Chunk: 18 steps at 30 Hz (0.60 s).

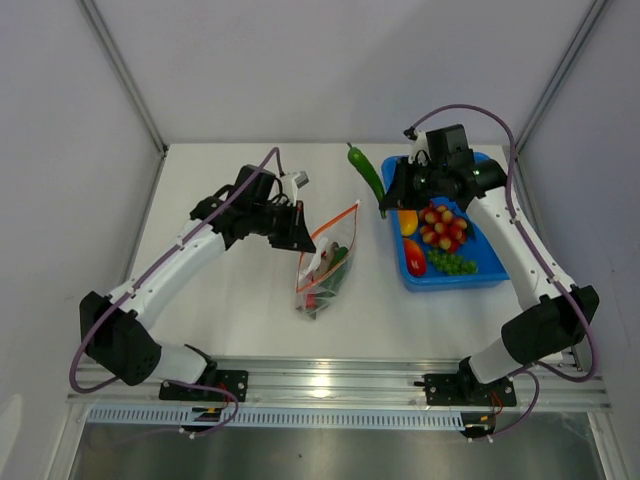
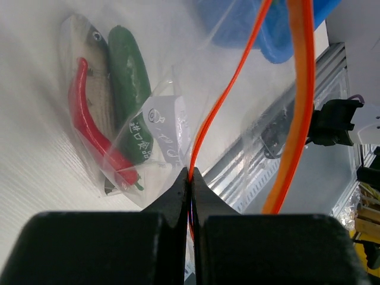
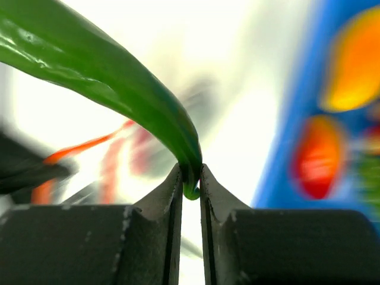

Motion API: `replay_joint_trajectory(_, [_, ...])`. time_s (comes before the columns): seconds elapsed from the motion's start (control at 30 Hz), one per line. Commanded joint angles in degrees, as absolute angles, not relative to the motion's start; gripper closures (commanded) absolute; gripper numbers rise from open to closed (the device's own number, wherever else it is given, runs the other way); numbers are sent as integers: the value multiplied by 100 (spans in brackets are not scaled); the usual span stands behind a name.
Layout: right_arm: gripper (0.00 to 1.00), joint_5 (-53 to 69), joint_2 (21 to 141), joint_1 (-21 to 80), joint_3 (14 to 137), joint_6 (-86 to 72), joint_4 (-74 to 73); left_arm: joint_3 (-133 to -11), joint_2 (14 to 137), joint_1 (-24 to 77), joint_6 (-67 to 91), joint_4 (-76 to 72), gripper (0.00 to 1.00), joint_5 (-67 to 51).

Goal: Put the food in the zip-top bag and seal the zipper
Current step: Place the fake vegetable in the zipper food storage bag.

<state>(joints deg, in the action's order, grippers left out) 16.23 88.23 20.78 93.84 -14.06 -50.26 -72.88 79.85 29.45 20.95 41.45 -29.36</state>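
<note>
1. Zip-top bag [image 1: 325,270]: clear plastic film, crinkled, glossy.
2. Zipper [image 2: 300,107]: smooth orange-red plastic strip.
3. Green chilli [image 3: 107,65]: smooth, high-gloss skin with bright reflections.
4. Tub [image 1: 490,265]: blue plastic, smooth, slight sheen.
5. Tabletop [image 1: 230,310]: white, matt, finely ribbed seen close up.
6. Left gripper [image 2: 190,176] and right gripper [image 3: 190,175]: matt black; the right one lightly speckled.
7. Rail [image 1: 330,375]: bare silver metal, satin finish.

Bag [image 1: 322,272] left of tub [image 1: 490,262]; chilli [image 1: 368,172] between, behind; grapes [image 1: 452,264] in tub
</note>
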Motion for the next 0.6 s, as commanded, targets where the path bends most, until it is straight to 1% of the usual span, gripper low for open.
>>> replay_joint_trajectory(0.0, [100,3741,8640,2109,9545,-2582,-5519,-7550,7717,2927,2144,4043,99,-3120])
replay_joint_trajectory(0.07, [100,4417,8552,2162,9449,-2943,-5467,-7593,7699,2927,2223,3991,99,-3094])
replay_joint_trajectory(0.17, [100,5042,8254,2180,9229,-3602,-5178,-7681,7708,2927,2337,3903,99,-3015])
replay_joint_trajectory(0.3, [100,5527,8051,2153,9228,-4025,-5115,-7857,7725,2927,2557,3788,99,-2901])
replay_joint_trajectory(0.4, [100,5782,7919,2057,9176,-4332,-5045,-8155,7717,2927,2794,3911,99,-2489])
replay_joint_trajectory(0.43, [100,5861,7875,2048,9124,-4672,-4984,-8182,7682,2927,2856,3989,99,-2366])
replay_joint_trajectory(0.5, [100,6091,7691,2030,8738,-5174,-4476,-8244,7567,2927,3119,4008,99,-1961])
replay_joint_trajectory(0.53, [100,6413,7595,2039,8336,-5812,-4187,-8279,7437,2927,3259,4008,99,-1847])
replay_joint_trajectory(0.57, [100,6564,7341,2030,8123,-6166,-3427,-8323,7392,2927,3322,4025,99,-1733])
